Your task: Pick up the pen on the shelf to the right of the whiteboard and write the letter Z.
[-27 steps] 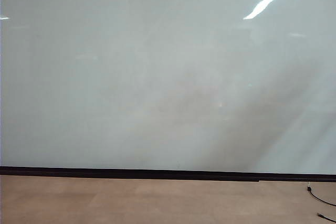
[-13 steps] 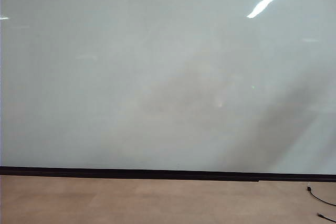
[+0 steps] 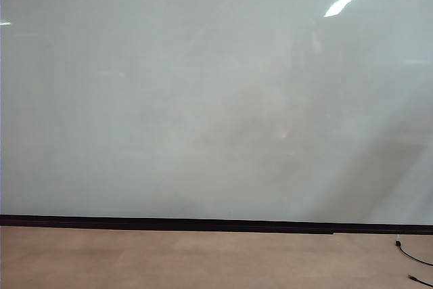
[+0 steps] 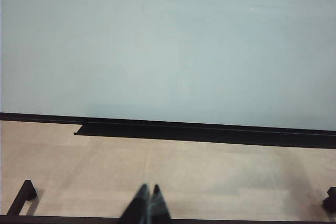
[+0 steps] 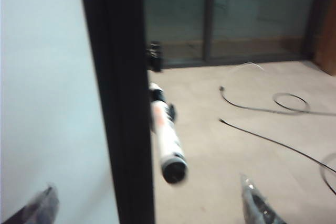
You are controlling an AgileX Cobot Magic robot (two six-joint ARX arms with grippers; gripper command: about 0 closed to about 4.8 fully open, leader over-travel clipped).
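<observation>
Against the whiteboard: every place below is being given relative to the whiteboard [image 3: 203,99], which is filling most of the exterior view, with its dark strip running along the bottom above the floor [image 3: 169,258].
Board surface: it is showing only glare and soft reflections; no drawn line is showing on it.
Pen: the pen [image 5: 167,134] is sticking out from the whiteboard's black side frame [image 5: 123,108] in the right wrist view, white-bodied with its dark round end facing the camera; what is carrying it is hidden behind the frame.
Right tool: the right tool [image 5: 152,205] is hanging short of the pen, its two fingers standing wide apart, one in front of the board face, the other over the floor beyond the frame, gripping nothing.
Left tool: the left tool [image 4: 147,205] is pointing nearly level toward the board, its fingertips [image 4: 140,203] lying together, holding nothing.
Cables: black cables [image 5: 262,106] are lying on the floor beyond the board's side frame.
</observation>
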